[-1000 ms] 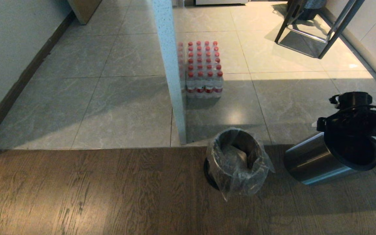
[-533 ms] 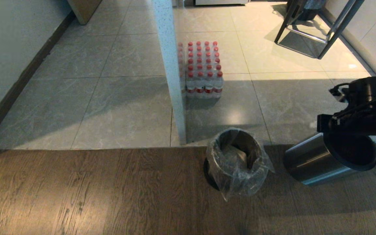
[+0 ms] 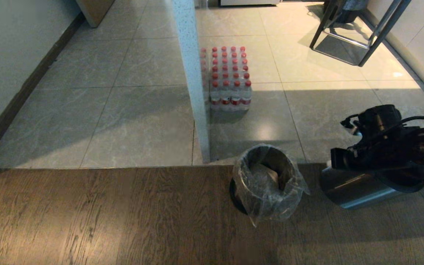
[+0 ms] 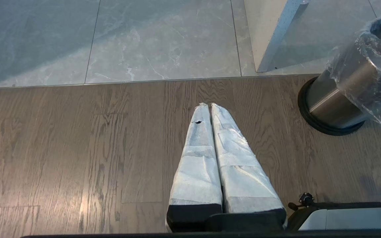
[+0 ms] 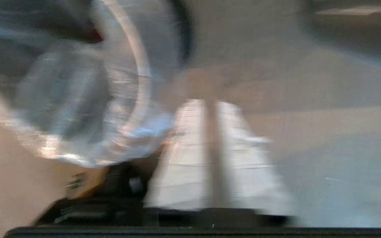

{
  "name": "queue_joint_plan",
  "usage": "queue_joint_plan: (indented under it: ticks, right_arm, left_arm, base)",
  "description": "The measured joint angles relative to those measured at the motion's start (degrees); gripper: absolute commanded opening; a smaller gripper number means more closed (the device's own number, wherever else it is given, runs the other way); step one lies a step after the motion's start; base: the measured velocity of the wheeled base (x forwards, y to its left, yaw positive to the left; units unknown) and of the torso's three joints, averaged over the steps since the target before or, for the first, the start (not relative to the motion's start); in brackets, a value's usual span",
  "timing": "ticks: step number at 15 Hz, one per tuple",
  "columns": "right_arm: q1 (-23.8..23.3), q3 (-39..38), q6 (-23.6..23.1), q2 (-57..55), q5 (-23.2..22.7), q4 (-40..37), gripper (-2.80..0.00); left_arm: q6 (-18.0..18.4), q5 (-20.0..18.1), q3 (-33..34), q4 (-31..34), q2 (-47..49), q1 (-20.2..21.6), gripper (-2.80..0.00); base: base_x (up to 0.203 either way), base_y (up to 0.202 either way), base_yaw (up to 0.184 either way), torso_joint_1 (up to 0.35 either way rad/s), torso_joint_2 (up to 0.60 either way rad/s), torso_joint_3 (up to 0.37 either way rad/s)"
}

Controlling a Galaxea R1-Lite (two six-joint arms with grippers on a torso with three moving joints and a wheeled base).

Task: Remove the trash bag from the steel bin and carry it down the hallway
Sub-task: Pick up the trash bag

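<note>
Right end effector [image 3: 339, 158], now swung from above the upright steel outer shell [image 3: 355, 189] toward the round steel bin [image 3: 267, 184], fingers narrowed to a slit, empty. Clear crinkly trash bag [image 3: 293, 195] remains draped over its rim, ungrasped. Left end effector [image 4: 208, 107] closed, parked.

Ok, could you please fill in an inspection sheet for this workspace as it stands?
Surface: wood-plank floor meeting grey tiles.
Job's things: trash bag lines the upright steel bin, draped over its rim.
Clutter: a second steel cylinder stands upright beside the bin, apart; bottle pack on the tiles.
Grippers: left pincer shut, empty, over wood floor; right pincer beside the bagged bin, above the upright cylinder.
Cables: black cable along the right arm.
Surroundings: white partition, metal stool frame, wall with dark baseboard.
</note>
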State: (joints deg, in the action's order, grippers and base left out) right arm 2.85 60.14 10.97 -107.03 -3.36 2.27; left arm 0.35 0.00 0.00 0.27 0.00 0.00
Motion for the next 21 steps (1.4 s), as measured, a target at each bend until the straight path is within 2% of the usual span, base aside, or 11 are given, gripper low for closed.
queue_joint_plan:
  ticks: [3,8,13,14,17,21]
  right_arm:
    - [1.96,3.3,5.2,-3.97,-8.63,0.21,0.0]
    - [5.6,7.74,4.97,-11.32,-9.68,0.42,0.0]
    - [6.26,10.32,2.5,-16.15,-9.35,0.47,0.0]
    - [6.26,10.63,2.53,-16.75,-9.32,0.63,-2.8]
    - [6.26,11.96,2.33,-18.22,-8.68,3.35,-2.8]
    - [6.24,13.13,1.79,-19.35,-6.45,3.02,-2.8]
  left_arm:
    - [0.0,0.0,0.0,0.0,0.0,0.0,-2.8]
    - [-0.02,0.0,0.0,-0.02,0.0,0.0,-2.8]
    - [0.01,-0.01,0.0,-0.02,0.0,0.0,-2.8]
    - [-0.02,0.0,0.0,-0.02,-0.01,0.0,-2.8]
    - [-0.02,0.0,0.0,-0.02,0.0,0.0,-2.8]
    - [-0.02,0.0,0.0,0.0,0.0,0.0,-2.8]
  base:
    - [0.0,0.0,0.0,0.0,0.0,0.0]
    - [0.0,0.0,0.0,0.0,0.0,0.0]
    - [0.0,0.0,0.0,0.0,0.0,0.0]
    - [0.0,0.0,0.0,0.0,0.0,0.0]
    - [0.0,0.0,0.0,0.0,0.0,0.0]
    - [0.0,0.0,0.0,0.0,0.0,0.0]
